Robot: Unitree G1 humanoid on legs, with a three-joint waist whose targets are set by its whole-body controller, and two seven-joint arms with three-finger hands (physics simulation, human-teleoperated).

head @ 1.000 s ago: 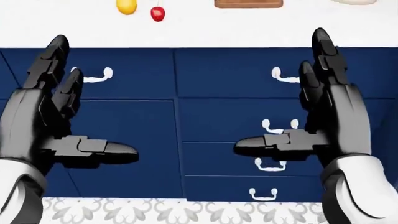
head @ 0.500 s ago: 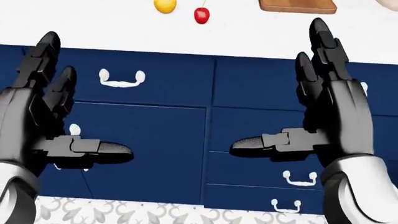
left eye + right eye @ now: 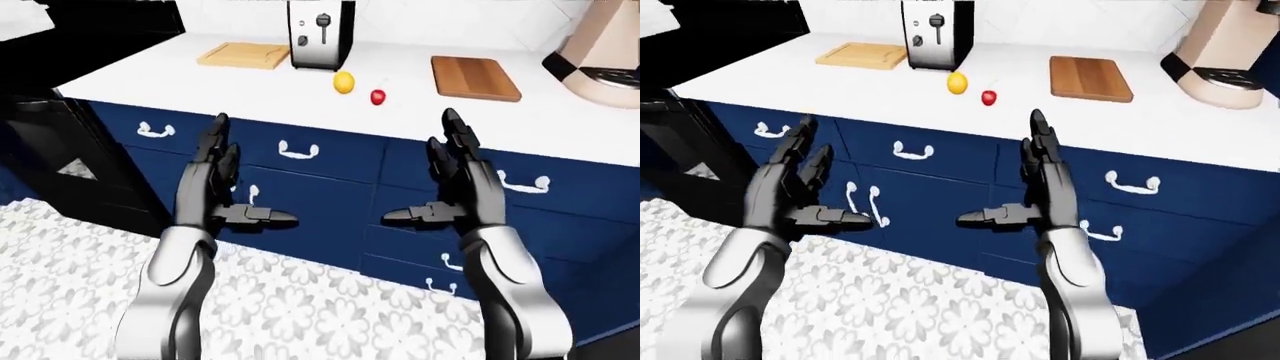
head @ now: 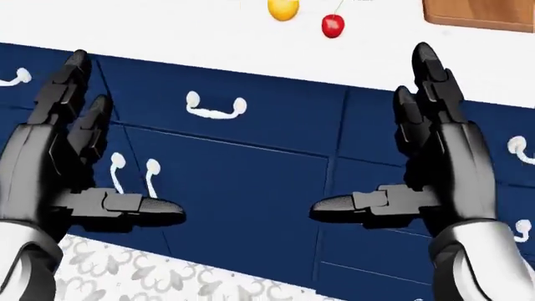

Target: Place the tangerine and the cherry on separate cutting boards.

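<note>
Yellow tangerine (image 3: 343,82) and red cherry (image 3: 378,97) sat side by side on white counter (image 3: 180,71), btwn two wooden cutting boards (image 3: 244,55) (image 3: 475,77), nr toaster (image 3: 320,34). Left hand (image 3: 210,195) and right hand (image 3: 458,191) were spread open, empty, below counter edge.

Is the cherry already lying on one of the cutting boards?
No, the cherry lies on the bare white counter beside the tangerine, between the two cutting boards and touching neither.

Bright, even, shadowless simulator render; sharp throughout, no glare or blur.
</note>
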